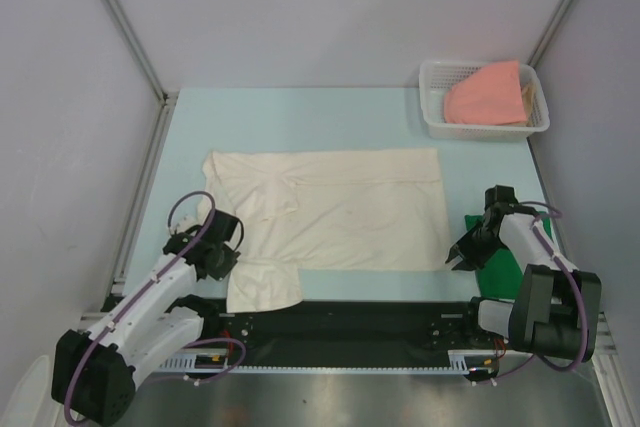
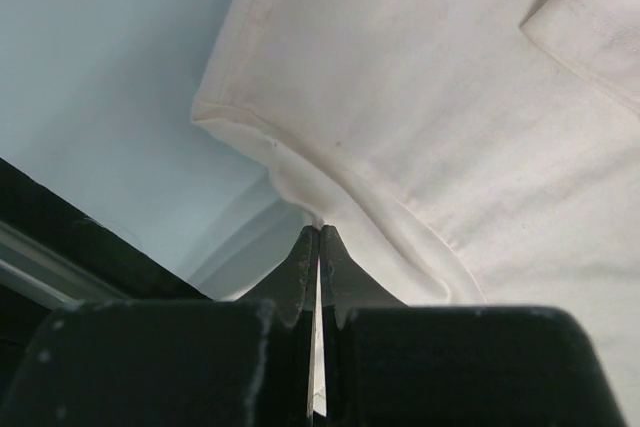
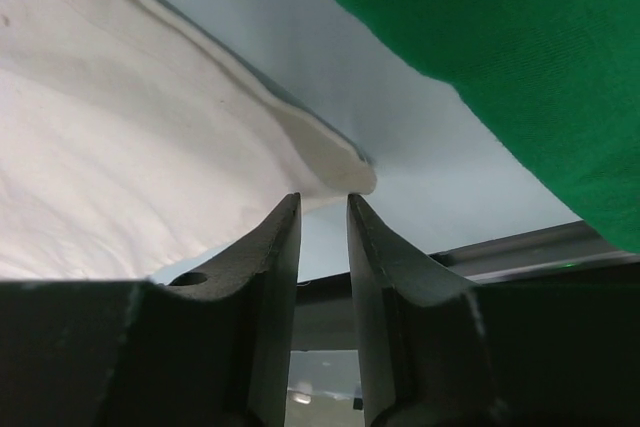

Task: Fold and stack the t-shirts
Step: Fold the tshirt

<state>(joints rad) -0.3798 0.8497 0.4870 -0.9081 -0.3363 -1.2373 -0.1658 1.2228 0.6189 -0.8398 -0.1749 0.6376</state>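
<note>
A cream-white t-shirt (image 1: 340, 209) lies spread flat across the middle of the table. My left gripper (image 1: 222, 249) is at its near left part, shut on a raised fold of the cream cloth (image 2: 300, 182), with the fingertips (image 2: 318, 230) pressed together. My right gripper (image 1: 462, 255) is at the shirt's near right corner (image 3: 335, 169). Its jaws stand a narrow gap apart (image 3: 324, 199), and the corner lies just beyond the tips. A folded dark green t-shirt (image 1: 508, 275) (image 3: 500, 37) lies under the right arm. A salmon-pink t-shirt (image 1: 485, 95) sits in the basket.
A white lattice basket (image 1: 434, 75) stands at the back right corner. A black rail (image 1: 340, 319) runs along the near table edge between the arm bases. Grey walls with metal posts close in the left, right and back.
</note>
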